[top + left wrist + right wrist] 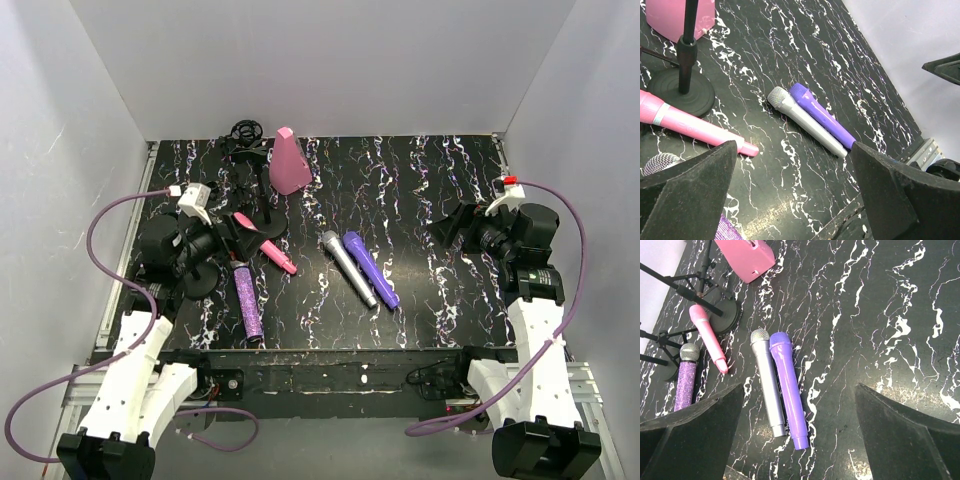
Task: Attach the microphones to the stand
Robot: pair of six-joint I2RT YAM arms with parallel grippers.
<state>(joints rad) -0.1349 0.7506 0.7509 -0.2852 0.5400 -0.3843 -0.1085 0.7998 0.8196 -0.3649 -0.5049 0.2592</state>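
We see both claws spread wide and empty. The left gripper (792, 150) hangs near the pink microphone (275, 255) and the glittery purple microphone (247, 302); the right gripper (799, 387) hangs at the right of the table (430, 180). The silver-grey microphone (350, 270) and the violet microphone (371, 269) lie side by side at mid-table. The stand (680, 85) holds none.

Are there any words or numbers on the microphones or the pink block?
None: no words, numbers or signs can be read in any view.
The silver microphone, violet microphone, pink microphone, glittery microphone and pink block all look plain.
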